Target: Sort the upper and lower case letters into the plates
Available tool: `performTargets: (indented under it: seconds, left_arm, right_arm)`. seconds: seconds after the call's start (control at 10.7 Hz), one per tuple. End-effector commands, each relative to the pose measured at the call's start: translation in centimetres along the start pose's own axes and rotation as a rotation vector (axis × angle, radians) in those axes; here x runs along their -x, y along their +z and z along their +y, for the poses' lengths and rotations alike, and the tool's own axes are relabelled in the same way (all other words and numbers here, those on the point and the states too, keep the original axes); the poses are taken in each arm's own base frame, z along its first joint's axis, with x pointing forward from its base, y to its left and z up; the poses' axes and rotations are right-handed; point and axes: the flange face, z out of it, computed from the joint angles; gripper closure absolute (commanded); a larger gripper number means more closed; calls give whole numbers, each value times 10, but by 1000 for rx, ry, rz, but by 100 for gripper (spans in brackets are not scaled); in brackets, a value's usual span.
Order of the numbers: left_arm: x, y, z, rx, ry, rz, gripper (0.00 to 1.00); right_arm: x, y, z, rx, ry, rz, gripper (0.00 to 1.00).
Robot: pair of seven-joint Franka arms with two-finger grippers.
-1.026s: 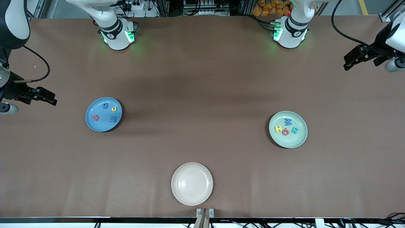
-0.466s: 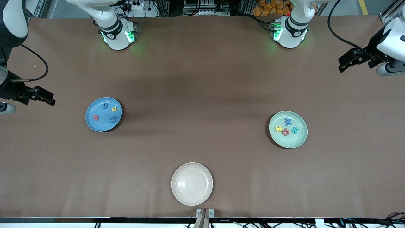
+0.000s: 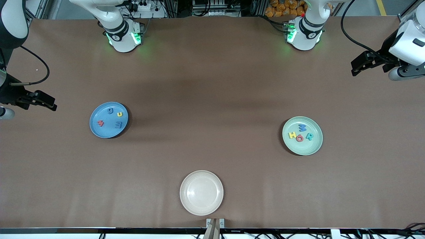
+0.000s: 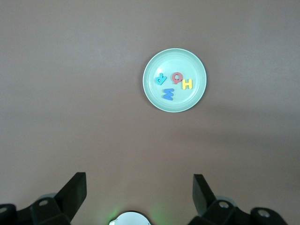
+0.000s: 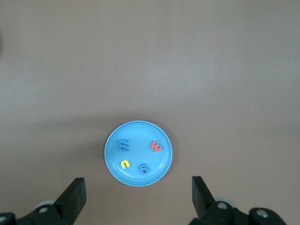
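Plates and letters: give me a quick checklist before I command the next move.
1. Blue plate holds four letters: ok.
2. Mint green plate holds four letters: ok.
3. No loose letters on the table: ok.
4. Cream plate holds nothing: ok.
5. Left gripper open, holding nothing, high over the table at the left arm's end: ok.
6. Right gripper open, holding nothing, high over the table at the right arm's end: ok.

High front camera facing the robots over the whole table [image 3: 212, 83], each wrist camera looking straight down from well up, left on mint plate [image 4: 174, 80], right on blue plate [image 5: 138, 153], both plates shared with front view
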Motion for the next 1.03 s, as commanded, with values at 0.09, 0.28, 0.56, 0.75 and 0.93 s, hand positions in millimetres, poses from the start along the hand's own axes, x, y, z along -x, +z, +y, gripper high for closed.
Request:
performTargets:
  seconds: [0.09, 0.28, 0.56, 0.75, 0.93]
  left_arm:
    - [-2, 4, 8, 14, 34, -23, 0]
    - [-1, 3, 8, 12, 35, -19, 0]
    - [-1, 4, 9, 11, 38, -22, 0]
    - [0, 3, 10, 10, 41, -20, 0]
    - [1, 0, 8, 12, 36, -13, 0]
  right_arm:
    - [1, -4, -1, 6, 5, -2, 0]
    - [1, -4, 0, 6, 7, -2, 0]
    - [1, -4, 1, 6, 13, -2, 0]
    - [1, -4, 0, 6, 13, -2, 0]
    - [1, -4, 0, 6, 10, -2, 0]
